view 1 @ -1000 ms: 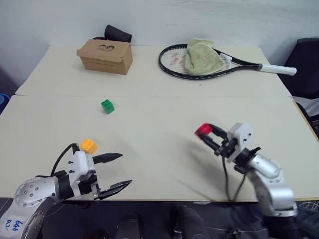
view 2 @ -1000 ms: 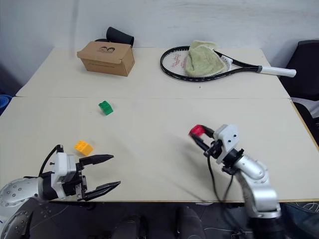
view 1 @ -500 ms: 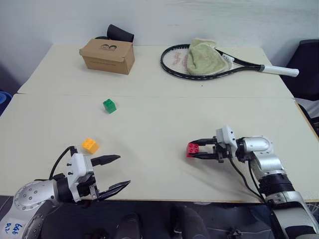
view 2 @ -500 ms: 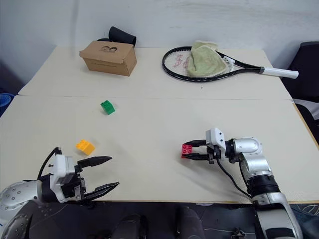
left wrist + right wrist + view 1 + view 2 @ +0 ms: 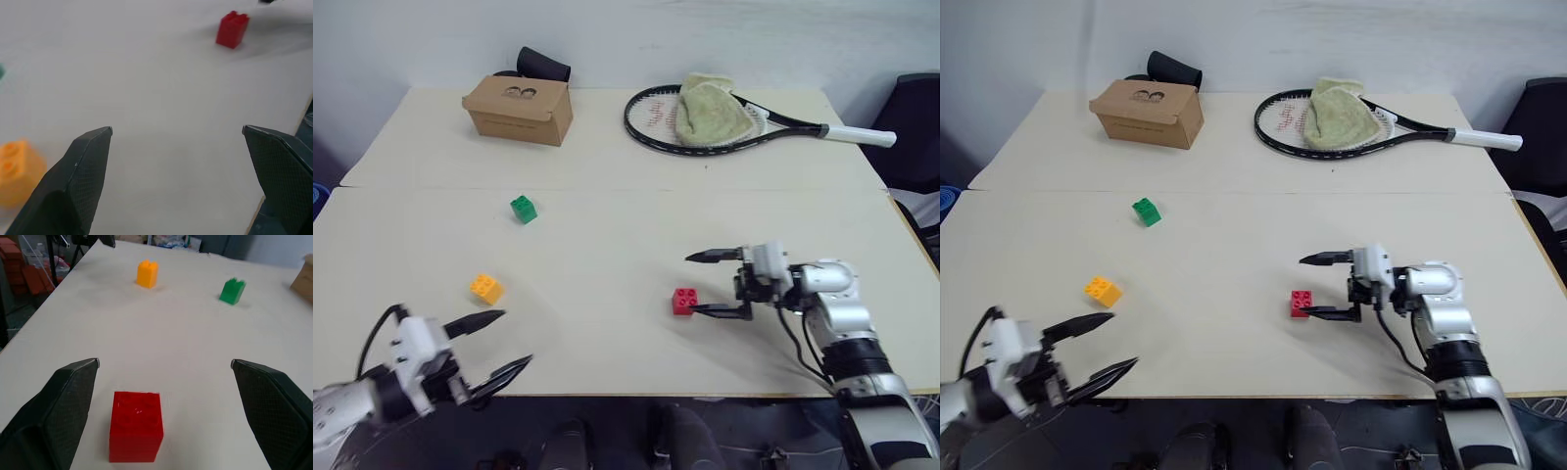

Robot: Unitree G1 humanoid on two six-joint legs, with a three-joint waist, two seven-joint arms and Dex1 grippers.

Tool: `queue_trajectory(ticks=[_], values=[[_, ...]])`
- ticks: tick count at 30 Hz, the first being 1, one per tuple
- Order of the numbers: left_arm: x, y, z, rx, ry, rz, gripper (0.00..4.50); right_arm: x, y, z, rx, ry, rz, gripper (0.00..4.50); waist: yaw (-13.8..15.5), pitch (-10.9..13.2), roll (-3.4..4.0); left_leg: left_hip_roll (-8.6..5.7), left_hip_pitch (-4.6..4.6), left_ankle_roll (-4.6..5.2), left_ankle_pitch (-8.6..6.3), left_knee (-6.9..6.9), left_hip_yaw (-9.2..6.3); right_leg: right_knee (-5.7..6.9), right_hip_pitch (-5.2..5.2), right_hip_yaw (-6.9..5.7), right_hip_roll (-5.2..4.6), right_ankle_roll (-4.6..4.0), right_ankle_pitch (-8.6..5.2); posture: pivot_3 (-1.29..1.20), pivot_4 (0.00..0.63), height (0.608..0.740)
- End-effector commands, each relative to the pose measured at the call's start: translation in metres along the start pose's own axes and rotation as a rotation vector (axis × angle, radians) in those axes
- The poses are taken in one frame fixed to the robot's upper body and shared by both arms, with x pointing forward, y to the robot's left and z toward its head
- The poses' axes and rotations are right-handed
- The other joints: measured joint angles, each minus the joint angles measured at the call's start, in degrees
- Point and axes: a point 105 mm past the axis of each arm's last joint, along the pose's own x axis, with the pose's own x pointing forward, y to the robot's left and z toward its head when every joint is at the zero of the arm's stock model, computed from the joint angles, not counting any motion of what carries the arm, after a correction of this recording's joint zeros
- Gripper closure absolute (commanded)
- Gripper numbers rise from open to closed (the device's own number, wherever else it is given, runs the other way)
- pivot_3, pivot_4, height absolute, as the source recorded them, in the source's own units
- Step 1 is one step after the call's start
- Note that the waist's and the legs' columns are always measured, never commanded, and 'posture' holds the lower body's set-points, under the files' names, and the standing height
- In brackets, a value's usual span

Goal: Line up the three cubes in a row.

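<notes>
My right fingers stand spread wide, level over the worktop, pointing toward my left. The red block sits on the worktop between their tips, nearer the lower finger and seemingly just clear of it; nothing is gripped. My left fingers are also spread wide and hold nothing, hanging at the near edge of the worktop. The orange-yellow block lies just beyond them, apart from the tips. The green block rests farther back, well apart from the other two. The three blocks are scattered, not in a row. At the far side lie a cardboard box and a racket with a towel draped over its head.
</notes>
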Motion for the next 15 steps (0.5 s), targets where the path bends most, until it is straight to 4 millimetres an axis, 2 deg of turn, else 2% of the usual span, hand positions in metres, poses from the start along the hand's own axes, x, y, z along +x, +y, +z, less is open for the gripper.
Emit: queue_trajectory(ticks=[1, 4, 7, 10, 12, 14, 15], values=[[-0.042, 0.023, -0.010, -0.050, -0.012, 0.237, 0.00, -0.014, 0.000, 0.013, -0.009, -0.055, -0.097, 0.02, 0.14, 0.01, -0.03, 0.00, -0.01, 0.01, -0.01, 0.01, 0.00, -0.04, 0.00, -0.01, 0.00, 0.00, 0.00, 0.00, 0.150, 0.740], [-0.080, 0.048, -0.032, -0.136, -0.018, 0.473, 0.00, -0.021, 0.011, 0.015, 0.025, -0.153, -0.178, 0.02, 0.29, 0.02, -0.05, -0.01, -0.02, 0.04, -0.03, 0.02, -0.04, -0.06, 0.01, -0.05, 0.00, 0.00, 0.00, 0.00, 0.150, 0.740], [-0.086, 0.058, -0.036, -0.162, -0.035, 0.522, 0.00, -0.020, 0.014, 0.014, 0.041, -0.178, -0.226, 0.02, 0.30, 0.03, -0.06, -0.01, -0.02, 0.04, -0.02, 0.07, -0.08, -0.06, 0.02, -0.09, 0.00, -0.01, 0.01, 0.00, 0.150, 0.740], [-0.075, 0.064, -0.029, -0.135, -0.054, 0.478, 0.00, -0.015, 0.020, 0.013, 0.102, -0.170, -0.190, 0.02, 0.42, 0.01, -0.11, -0.04, -0.07, 0.02, -0.04, 0.08, -0.08, -0.08, 0.01, -0.08, -0.09, 0.00, 0.06, 0.00, 0.150, 0.740], [-0.064, 0.076, -0.017, -0.106, -0.096, 0.455, 0.00, -0.013, 0.018, 0.017, 0.102, -0.200, -0.221, 0.02, 0.49, 0.00, -0.12, -0.03, -0.07, -0.01, -0.05, 0.06, -0.11, -0.08, 0.02, -0.09, -0.10, -0.01, 0.07, 0.00, 0.150, 0.740], [-0.040, 0.093, 0.001, -0.074, -0.140, 0.380, 0.00, -0.010, 0.014, 0.021, 0.067, -0.220, -0.247, 0.02, 0.43, 0.00, -0.12, -0.02, -0.06, 0.03, 0.00, 0.01, -0.12, -0.07, 0.01, -0.10, -0.09, -0.02, 0.07, 0.00, 0.150, 0.740], [-0.019, 0.101, 0.015, -0.052, -0.158, 0.313, 0.00, -0.008, 0.013, 0.022, 0.048, -0.221, -0.257, 0.02, 0.50, 0.00, -0.12, -0.01, -0.07, 0.03, 0.02, -0.01, -0.12, -0.05, -0.01, -0.11, -0.08, -0.03, 0.07, 0.00, 0.150, 0.740]])
